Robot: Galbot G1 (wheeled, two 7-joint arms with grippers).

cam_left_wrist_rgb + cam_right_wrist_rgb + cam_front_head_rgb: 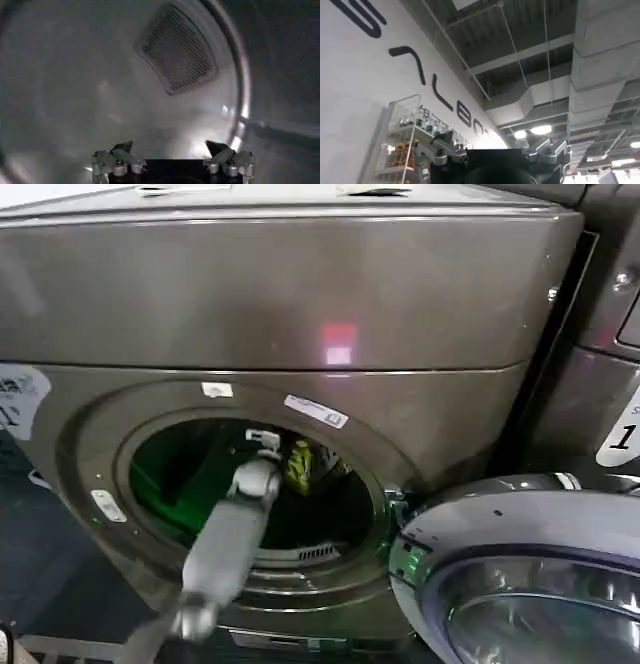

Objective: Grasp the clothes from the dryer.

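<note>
Left gripper (172, 156) sits deep inside the dryer (300, 314), its two fingertips (121, 148) spread wide with nothing between them. The left wrist view looks past them at the pale drum wall (75, 90) and a meshed vent (177, 47) at the back. From the head, the left arm (228, 534) reaches up through the round porthole (110, 484), and the clothes (299, 465), a small yellow-green bunch, lie just beside the wrist, toward the porthole's right edge, apart from the fingers. The open door (520, 584) hangs at the dryer's lower right corner. Right gripper (492, 150) points up at a ceiling (530, 55) and a lettered wall (365, 75), fingers apart and empty.
</note>
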